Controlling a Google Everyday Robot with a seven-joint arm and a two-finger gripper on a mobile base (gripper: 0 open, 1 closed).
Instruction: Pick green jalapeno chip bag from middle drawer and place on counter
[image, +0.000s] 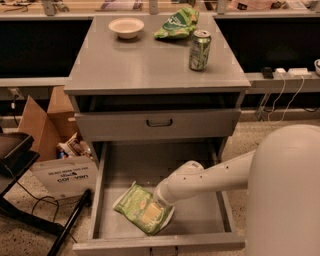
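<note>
The green jalapeno chip bag (139, 206), flat and pale green with a white edge, lies tilted on the floor of the open middle drawer (200, 217), towards its front left. My white arm reaches in from the right. My gripper (160, 206) is down at the bag's right edge, mostly hidden behind the wrist. The grey counter (140, 62) is the cabinet top above.
On the counter stand a white bowl (126, 27), a puffy bright green bag (177, 23) and a green can (200, 50). The drawer above (159, 123), with a black handle, is closed. A cardboard box (42, 120), a white paper bag (65, 177) and a black stand (15, 155) are on the left.
</note>
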